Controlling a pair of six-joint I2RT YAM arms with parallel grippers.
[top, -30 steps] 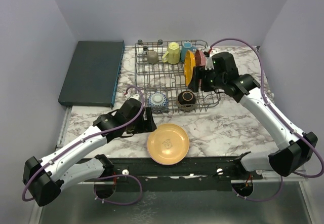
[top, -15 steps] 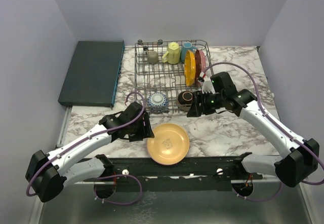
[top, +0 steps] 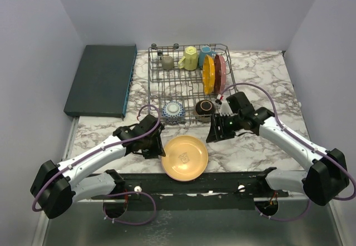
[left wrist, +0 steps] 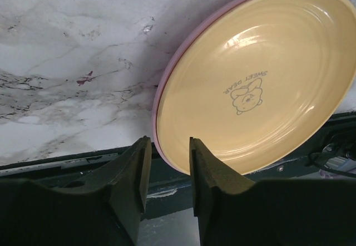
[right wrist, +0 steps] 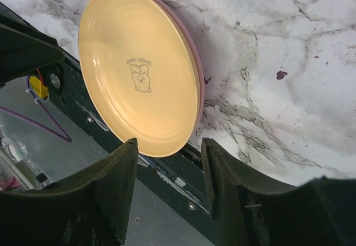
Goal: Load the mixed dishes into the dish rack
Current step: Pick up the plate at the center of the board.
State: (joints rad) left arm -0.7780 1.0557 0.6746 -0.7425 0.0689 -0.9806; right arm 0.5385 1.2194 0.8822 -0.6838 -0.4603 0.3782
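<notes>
A tan plate with a pink rim (top: 184,157) lies flat at the table's near edge. My left gripper (top: 159,146) is at its left rim. In the left wrist view the plate (left wrist: 261,79) has its rim between the narrowed jaws of the left gripper (left wrist: 168,140), with a gap still showing, so it is open. My right gripper (top: 214,135) hovers open at the plate's right side. The plate (right wrist: 133,73) lies just ahead of the right gripper (right wrist: 169,141), untouched. The dish rack (top: 157,88) holds mugs, two upright plates and two bowls.
In the rack are an olive-grey mug (top: 167,62), a yellow mug (top: 189,58), a blue mug (top: 206,52), an orange plate (top: 208,73), a dark red plate (top: 220,72), a blue bowl (top: 173,111) and a brown bowl (top: 204,108). A dark teal slab (top: 102,79) lies left.
My right arm has come away from the rack's upright plates and down to the tan plate's right side. My left gripper has slid to the plate's left rim and its jaws have narrowed.
</notes>
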